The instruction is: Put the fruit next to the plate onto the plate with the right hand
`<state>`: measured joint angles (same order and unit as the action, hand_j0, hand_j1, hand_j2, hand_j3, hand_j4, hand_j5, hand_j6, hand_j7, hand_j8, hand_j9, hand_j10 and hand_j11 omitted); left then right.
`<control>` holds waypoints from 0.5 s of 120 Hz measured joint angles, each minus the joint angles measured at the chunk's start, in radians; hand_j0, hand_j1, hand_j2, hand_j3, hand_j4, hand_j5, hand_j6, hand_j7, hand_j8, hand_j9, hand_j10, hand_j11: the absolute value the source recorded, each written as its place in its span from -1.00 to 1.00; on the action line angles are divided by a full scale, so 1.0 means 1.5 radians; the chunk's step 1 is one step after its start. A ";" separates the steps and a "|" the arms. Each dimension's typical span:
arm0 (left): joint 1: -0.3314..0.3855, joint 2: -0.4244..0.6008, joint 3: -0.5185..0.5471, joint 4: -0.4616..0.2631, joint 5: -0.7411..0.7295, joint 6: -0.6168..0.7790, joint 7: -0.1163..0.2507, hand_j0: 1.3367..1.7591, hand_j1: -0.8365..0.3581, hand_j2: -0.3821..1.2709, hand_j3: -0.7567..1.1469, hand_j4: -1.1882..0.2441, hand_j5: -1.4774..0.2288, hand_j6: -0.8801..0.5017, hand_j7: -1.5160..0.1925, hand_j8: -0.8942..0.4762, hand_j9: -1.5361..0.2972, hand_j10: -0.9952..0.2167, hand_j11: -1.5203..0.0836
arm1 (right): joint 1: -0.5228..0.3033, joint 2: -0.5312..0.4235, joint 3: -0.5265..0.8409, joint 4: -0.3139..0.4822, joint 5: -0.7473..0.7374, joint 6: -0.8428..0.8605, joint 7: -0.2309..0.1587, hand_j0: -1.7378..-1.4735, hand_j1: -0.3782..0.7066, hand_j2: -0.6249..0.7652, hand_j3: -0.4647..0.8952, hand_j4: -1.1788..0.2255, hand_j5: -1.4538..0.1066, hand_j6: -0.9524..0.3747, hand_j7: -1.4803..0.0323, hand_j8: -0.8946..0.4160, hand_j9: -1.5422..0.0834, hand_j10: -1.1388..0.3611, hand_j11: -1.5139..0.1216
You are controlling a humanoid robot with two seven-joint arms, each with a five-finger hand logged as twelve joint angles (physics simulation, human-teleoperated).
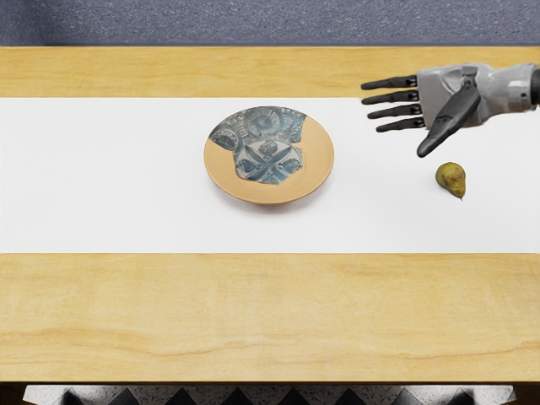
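Observation:
A small yellow-brown pear [451, 179] lies on the white runner, well to the right of the plate. The plate [314, 173] is orange-rimmed with a blue-grey pattern and sits at the middle of the runner. My right hand [405, 105] comes in from the right edge, hovering above and slightly left of the pear. Its fingers are spread and point left, the thumb [445, 126] angles down toward the pear, and it holds nothing. The left arm does not show.
The white runner [110, 177] crosses a wooden table [253, 312] from left to right. A grey floor strip lies beyond the table's far edge.

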<state>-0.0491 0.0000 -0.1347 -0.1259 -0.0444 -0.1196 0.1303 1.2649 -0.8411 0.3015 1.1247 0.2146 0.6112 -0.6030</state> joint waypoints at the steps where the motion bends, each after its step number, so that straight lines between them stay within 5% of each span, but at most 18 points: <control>1: 0.000 0.000 0.000 0.000 0.000 0.000 0.000 0.52 0.98 -0.54 -0.21 0.66 0.73 0.27 0.77 0.30 0.67 0.64 0.89 | 0.000 -0.001 0.000 0.000 0.000 0.000 0.000 -0.40 -0.95 -0.10 -0.32 0.68 0.86 0.44 0.96 0.37 0.90 0.52 0.85; 37: 0.000 0.000 0.000 0.000 0.000 0.000 0.000 0.52 0.98 -0.54 -0.21 0.66 0.73 0.27 0.77 0.30 0.67 0.64 0.89 | 0.002 -0.021 0.002 0.004 -0.032 0.000 -0.005 -0.40 -0.95 -0.10 -0.32 0.68 0.86 0.44 0.96 0.37 0.90 0.52 0.85; 60: 0.000 0.000 0.000 0.000 0.000 0.000 0.000 0.52 0.98 -0.54 -0.21 0.66 0.73 0.27 0.77 0.30 0.67 0.64 0.89 | 0.026 -0.044 0.002 0.093 -0.136 -0.124 -0.005 -0.40 -0.95 -0.10 -0.32 0.68 0.86 0.44 0.96 0.37 0.90 0.52 0.85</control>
<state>-0.0491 0.0000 -0.1346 -0.1258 -0.0444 -0.1196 0.1303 1.3037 -0.9070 0.3047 1.2649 0.0105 0.4255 -0.6107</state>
